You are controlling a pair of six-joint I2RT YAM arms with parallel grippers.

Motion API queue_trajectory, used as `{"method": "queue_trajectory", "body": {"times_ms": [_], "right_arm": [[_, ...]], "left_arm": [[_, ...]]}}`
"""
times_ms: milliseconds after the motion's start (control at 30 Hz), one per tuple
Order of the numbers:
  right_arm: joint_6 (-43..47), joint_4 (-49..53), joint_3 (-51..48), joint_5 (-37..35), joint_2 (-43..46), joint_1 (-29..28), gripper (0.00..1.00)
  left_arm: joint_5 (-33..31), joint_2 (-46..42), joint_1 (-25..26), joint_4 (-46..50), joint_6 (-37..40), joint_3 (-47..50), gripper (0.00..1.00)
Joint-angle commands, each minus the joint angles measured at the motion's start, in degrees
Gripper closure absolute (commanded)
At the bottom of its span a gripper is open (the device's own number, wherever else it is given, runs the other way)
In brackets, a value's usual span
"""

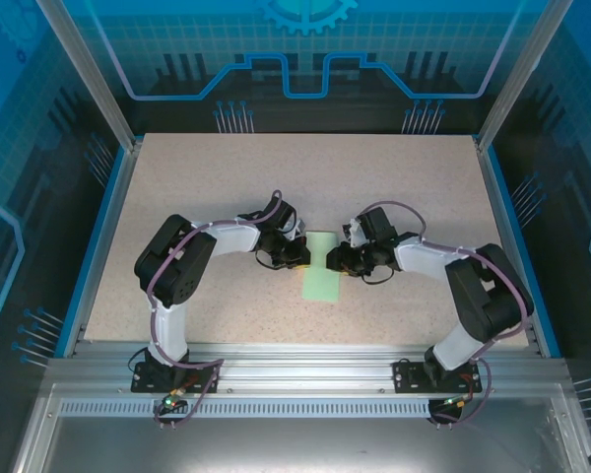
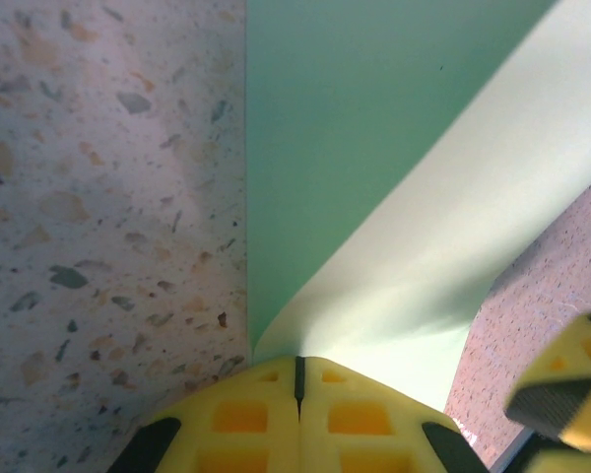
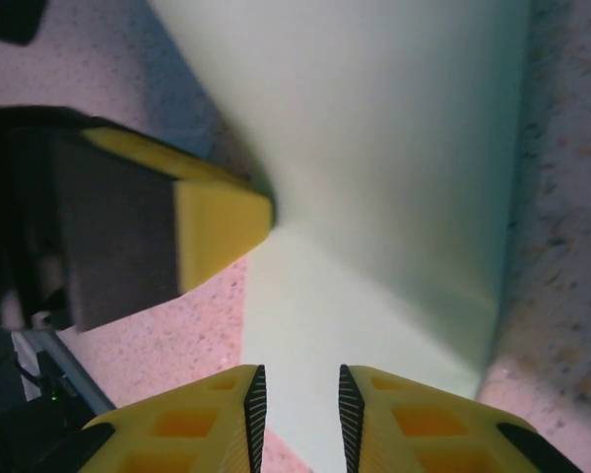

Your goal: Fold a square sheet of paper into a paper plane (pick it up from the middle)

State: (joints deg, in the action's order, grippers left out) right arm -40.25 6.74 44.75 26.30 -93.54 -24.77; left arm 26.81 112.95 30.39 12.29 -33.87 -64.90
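The left tool (image 2: 297, 382), its two yellow fingers pressed together, is pinching an edge of the one thin, pale mint-green sheet of paper (image 1: 322, 268), and a paler flap is curling up from that pinch. The right tool (image 3: 297, 389) is sitting at the opposite edge with its jaws slightly apart and paper showing in the gap; I cannot tell whether it is touching. From above, the two tools are facing each other across the sheet, which is lying as a narrow strip mid-way along the speckled beige counter (image 1: 207, 187), its long axis running near to far. Blue translucent panels (image 1: 39, 118) are enclosing the counter.
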Motion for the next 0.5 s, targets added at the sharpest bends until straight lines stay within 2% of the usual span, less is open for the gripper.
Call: {"method": "queue_trajectory", "body": {"times_ms": [0, 133, 467], "right_arm": [[1.7, -0.15, 0.49, -0.85, -3.11, 0.89, 0.69], [1.67, 0.2, -0.5, -1.59, -5.93, 1.89, 0.7], [1.51, 0.28, 3.84, 1.36, -1.74, 2.49, 0.69]], "left_arm": [[-0.83, 2.28, 0.76, 4.23, 1.77, -0.33, 1.0], [-0.7, 2.7, 0.79, 4.31, 1.78, -0.44, 1.0], [-0.81, 2.81, 0.84, 4.71, 1.85, -0.73, 1.0]]}}
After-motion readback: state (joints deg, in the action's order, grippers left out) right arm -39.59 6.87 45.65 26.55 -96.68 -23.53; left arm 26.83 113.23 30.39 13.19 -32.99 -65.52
